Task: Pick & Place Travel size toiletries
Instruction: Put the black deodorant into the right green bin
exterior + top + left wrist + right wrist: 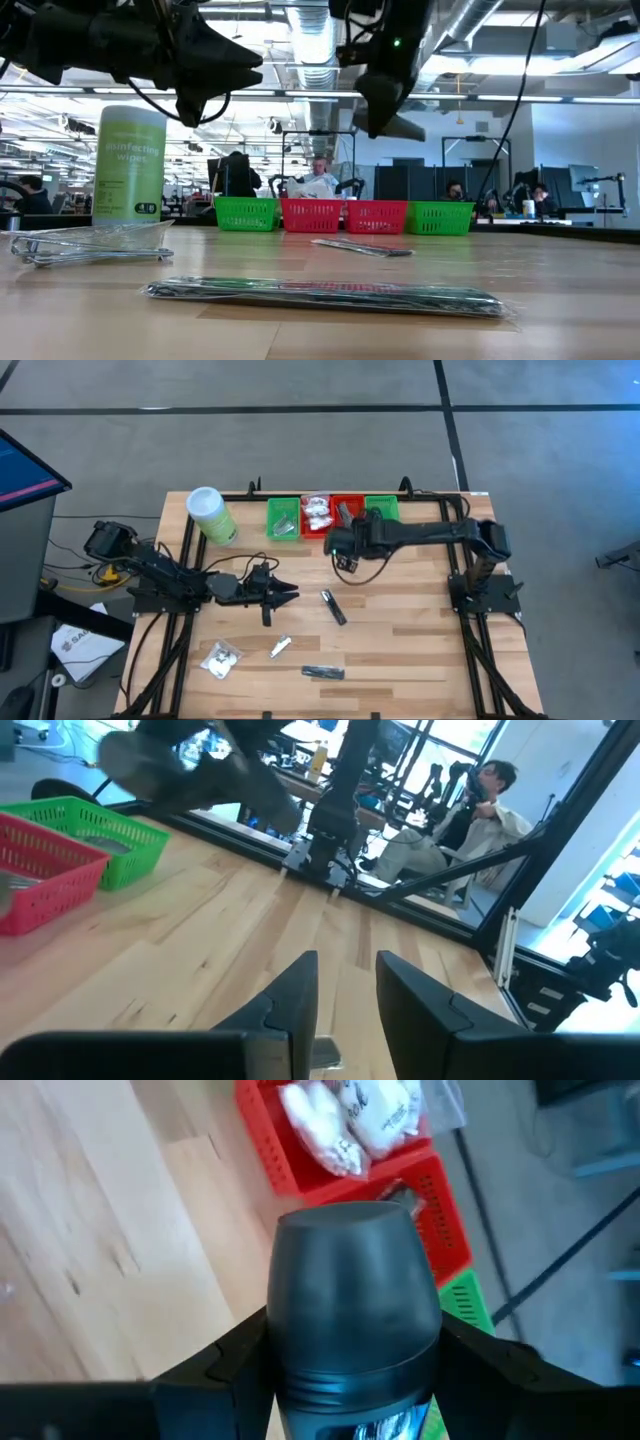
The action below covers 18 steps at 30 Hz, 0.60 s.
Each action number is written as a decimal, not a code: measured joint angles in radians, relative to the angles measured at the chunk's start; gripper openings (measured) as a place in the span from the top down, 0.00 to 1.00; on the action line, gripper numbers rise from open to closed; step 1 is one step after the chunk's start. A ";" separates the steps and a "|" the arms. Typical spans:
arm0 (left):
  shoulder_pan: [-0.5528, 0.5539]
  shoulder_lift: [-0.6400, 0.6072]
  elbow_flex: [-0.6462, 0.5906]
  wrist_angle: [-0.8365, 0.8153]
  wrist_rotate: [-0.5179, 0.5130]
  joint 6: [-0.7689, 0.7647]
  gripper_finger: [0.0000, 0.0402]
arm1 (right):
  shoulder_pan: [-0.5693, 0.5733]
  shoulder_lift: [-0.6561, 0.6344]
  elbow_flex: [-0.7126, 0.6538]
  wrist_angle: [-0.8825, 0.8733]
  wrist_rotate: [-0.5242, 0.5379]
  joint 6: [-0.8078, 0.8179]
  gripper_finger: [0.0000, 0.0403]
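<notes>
We see the right pincer (350,1370) grasping a dark bottle (352,1295) near the red trays (400,1190); the left pincer (345,995) hangs released above the worktop (400,640).

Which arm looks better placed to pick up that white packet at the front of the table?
Left. Its claw is open, empty and nearer the white packet. The right claw is shut on a dark item by the trays.

Grey floor (300,450) around the table; ceiling ducts (310,40), seated people behind.
</notes>
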 joint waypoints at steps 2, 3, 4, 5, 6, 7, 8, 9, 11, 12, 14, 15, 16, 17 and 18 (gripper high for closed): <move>0.000 0.000 0.000 0.000 0.000 0.011 0.76 | -0.049 0.000 0.000 0.019 -0.026 -0.003 0.50; 0.000 0.000 0.000 0.000 0.000 0.015 0.76 | -0.073 0.000 0.000 0.032 -0.035 -0.007 0.50; 0.000 0.000 0.000 0.000 0.000 0.017 0.76 | -0.098 0.000 0.000 0.039 -0.048 -0.011 0.50; 0.000 0.000 0.000 0.000 0.000 0.017 0.76 | -0.124 0.000 0.000 0.036 -0.060 -0.012 0.50; 0.000 0.000 0.000 0.000 0.000 0.017 0.76 | -0.151 0.000 0.000 0.034 -0.073 -0.012 0.50; 0.000 0.000 0.000 0.000 0.000 0.017 0.76 | -0.177 0.000 0.000 0.035 -0.089 -0.013 0.50; 0.000 0.000 0.000 0.000 0.000 0.017 0.76 | -0.204 0.000 0.000 0.038 -0.106 -0.014 0.50; 0.000 0.000 0.000 0.000 0.000 0.017 0.76 | -0.232 0.000 0.000 0.044 -0.128 -0.014 0.50; 0.000 0.000 0.000 0.000 0.000 0.028 0.76 | -0.286 0.000 0.000 0.061 -0.186 -0.015 0.50; 0.000 0.000 0.000 0.000 0.000 0.042 0.76 | -0.311 0.000 0.000 0.067 -0.209 -0.014 0.50; 0.000 0.000 0.000 0.000 0.000 0.051 0.76 | -0.357 0.000 0.000 0.073 -0.228 -0.018 0.50; 0.000 0.000 0.000 0.000 0.000 0.051 0.76 | -0.377 0.000 0.000 0.072 -0.229 -0.019 0.50; 0.000 0.000 0.000 0.000 0.000 0.051 0.76 | -0.395 0.000 0.000 0.073 -0.229 -0.020 0.50; 0.000 0.000 0.000 -0.001 0.000 0.051 0.76 | -0.410 0.000 0.000 0.075 -0.230 -0.019 0.50; 0.000 0.000 0.000 -0.001 0.000 0.051 0.76 | -0.424 0.000 0.000 0.079 -0.233 -0.016 0.50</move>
